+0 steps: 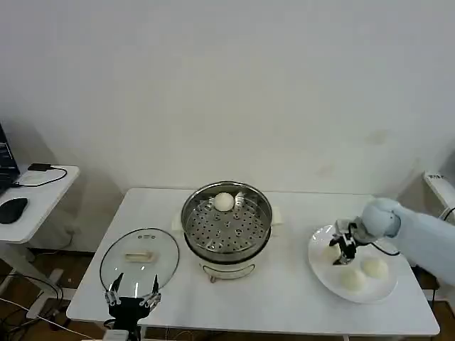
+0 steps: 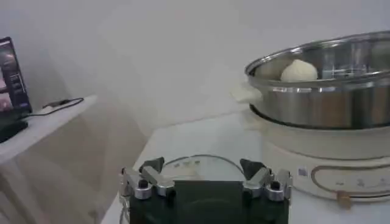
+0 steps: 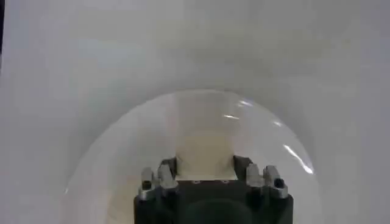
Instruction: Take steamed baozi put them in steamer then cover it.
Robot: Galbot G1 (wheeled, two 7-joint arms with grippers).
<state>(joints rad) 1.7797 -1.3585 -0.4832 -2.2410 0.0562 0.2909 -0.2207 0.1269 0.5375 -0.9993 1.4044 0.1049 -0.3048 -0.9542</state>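
Observation:
The steamer (image 1: 190, 229) stands at the table's middle with one steamed baozi (image 1: 224, 202) on the far side of its perforated tray; the left wrist view shows its steel wall (image 2: 329, 103) and that baozi (image 2: 298, 70). The cover (image 1: 139, 257), a glass lid with a cream handle, lies flat on the table left of the steamer. My left gripper (image 1: 132, 290) waits open at the table's front edge, just short of the cover (image 2: 195, 159). My right gripper (image 1: 344, 250) is down over the white plate (image 1: 321, 264), shut on a baozi (image 3: 204, 143). Two more baozi (image 1: 375, 268) (image 1: 352, 279) lie on the plate.
A white side desk (image 1: 32, 206) with a mouse (image 1: 13, 209) and a cable stands to the left of the table. The steamer's white base (image 2: 317, 164) has a control panel facing the left gripper. Bare table lies in front of the steamer.

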